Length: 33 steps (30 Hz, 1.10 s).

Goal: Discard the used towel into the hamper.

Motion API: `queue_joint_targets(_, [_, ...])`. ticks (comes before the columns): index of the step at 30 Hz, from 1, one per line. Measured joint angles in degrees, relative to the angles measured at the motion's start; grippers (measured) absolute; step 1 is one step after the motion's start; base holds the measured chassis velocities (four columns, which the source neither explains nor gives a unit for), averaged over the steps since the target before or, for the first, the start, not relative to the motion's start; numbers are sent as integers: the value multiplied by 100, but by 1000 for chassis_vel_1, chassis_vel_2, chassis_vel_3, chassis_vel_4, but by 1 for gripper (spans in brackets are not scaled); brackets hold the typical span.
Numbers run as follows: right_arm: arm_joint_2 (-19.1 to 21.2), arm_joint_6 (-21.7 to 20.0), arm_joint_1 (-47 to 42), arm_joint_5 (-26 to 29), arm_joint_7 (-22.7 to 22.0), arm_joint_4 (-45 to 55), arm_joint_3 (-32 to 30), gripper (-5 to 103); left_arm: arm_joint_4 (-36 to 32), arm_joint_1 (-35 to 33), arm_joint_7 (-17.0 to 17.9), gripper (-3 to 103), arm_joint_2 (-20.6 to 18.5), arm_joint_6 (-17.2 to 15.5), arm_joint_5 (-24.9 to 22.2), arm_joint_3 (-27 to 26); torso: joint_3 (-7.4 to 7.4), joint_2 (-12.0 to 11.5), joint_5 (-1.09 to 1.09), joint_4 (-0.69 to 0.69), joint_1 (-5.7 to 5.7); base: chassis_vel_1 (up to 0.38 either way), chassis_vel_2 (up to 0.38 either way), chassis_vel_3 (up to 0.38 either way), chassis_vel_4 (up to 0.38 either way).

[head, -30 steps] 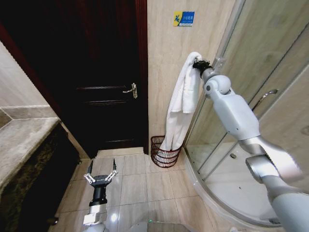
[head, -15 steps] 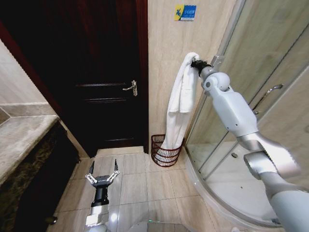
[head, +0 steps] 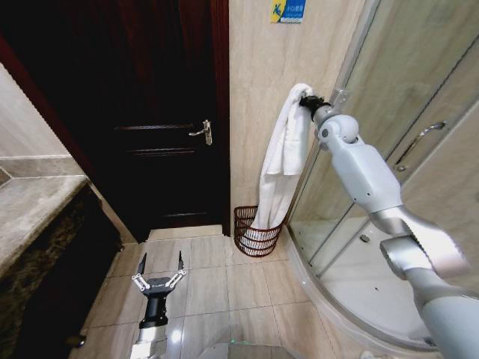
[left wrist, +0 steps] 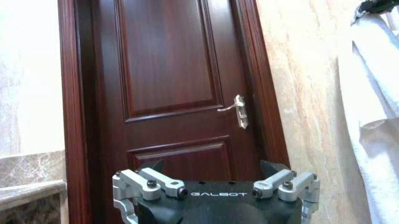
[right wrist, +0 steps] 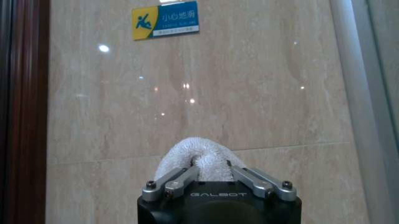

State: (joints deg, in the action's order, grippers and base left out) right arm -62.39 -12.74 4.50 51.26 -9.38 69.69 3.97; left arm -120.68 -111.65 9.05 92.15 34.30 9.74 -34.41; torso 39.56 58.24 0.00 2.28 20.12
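Hanging from the right gripper (head: 305, 99), a white towel (head: 281, 161) drapes in long folds down the beige tiled wall, held high at the far side of the bathroom. The gripper's fingers are closed on the towel's top fold, and in the right wrist view the towel (right wrist: 194, 157) bulges up as a rounded hump between the two fingers (right wrist: 175, 179). The towel's lower end reaches down into the hamper (head: 257, 232), a dark red-brown wire basket standing on the tiled floor against the wall, between a dark wooden door (head: 153, 112) on the left and a glass shower enclosure (head: 404, 134) on the right. A small blue and yellow sign (head: 288, 10) is fixed to the wall above the towel. The left gripper (head: 159, 269) hovers low over the near floor tiles, left of the hamper and well apart from it, with its fingers spread wide and holding nothing. A stone counter (head: 30, 217) runs along the left edge.
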Motion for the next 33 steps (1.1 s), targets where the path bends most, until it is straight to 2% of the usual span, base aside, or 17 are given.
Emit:
queue_joint_targets(19, [-44,64,-149,-45,-43,75,4,7,33,-138,1,100,-1,133,5,-4,-275,-486,0,-1,-213,0,0,0,0])
queue_joint_targets(33, [-220,75,-117,-164,-41,-84,17,7,145,-245,-7,100,-31,232,-23,-51,-492,-877,0,-1,-387,0,0,0,0])
